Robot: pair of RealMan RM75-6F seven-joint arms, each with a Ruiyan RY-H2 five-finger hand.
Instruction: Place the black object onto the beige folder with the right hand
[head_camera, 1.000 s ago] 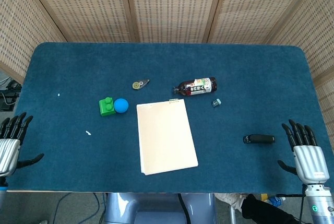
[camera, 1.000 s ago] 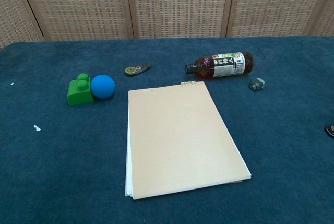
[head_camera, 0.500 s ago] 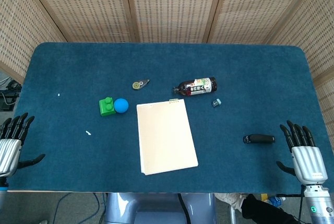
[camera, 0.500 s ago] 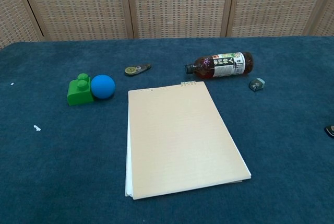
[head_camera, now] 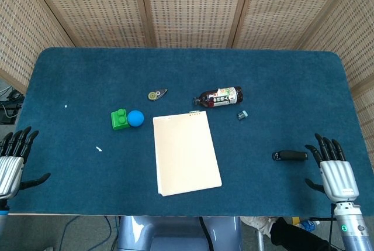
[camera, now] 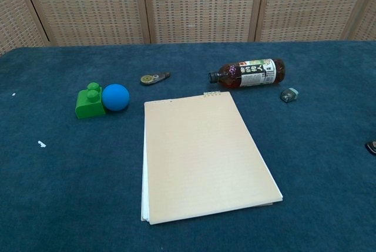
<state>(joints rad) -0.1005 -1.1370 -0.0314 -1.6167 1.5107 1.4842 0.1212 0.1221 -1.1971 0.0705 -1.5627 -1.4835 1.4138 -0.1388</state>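
A small black oblong object (head_camera: 290,155) lies on the blue cloth right of the beige folder (head_camera: 186,152); the chest view catches only its tip (camera: 371,147) at the right edge. The folder (camera: 202,153) lies flat in the middle of the table. My right hand (head_camera: 333,170) hovers near the table's front right corner, just right of the black object, fingers spread and holding nothing. My left hand (head_camera: 11,163) stays at the front left corner, fingers apart and empty. Neither hand appears in the chest view.
Behind the folder lie a dark bottle (head_camera: 219,96) on its side, a small grey-green piece (head_camera: 242,114) and a tape dispenser (head_camera: 157,93). A green block (head_camera: 119,119) and blue ball (head_camera: 136,117) sit to the folder's left. Wicker screens stand behind the table.
My right hand has drifted a little to the left, toward the black object. The left hand and all objects stay where they were.
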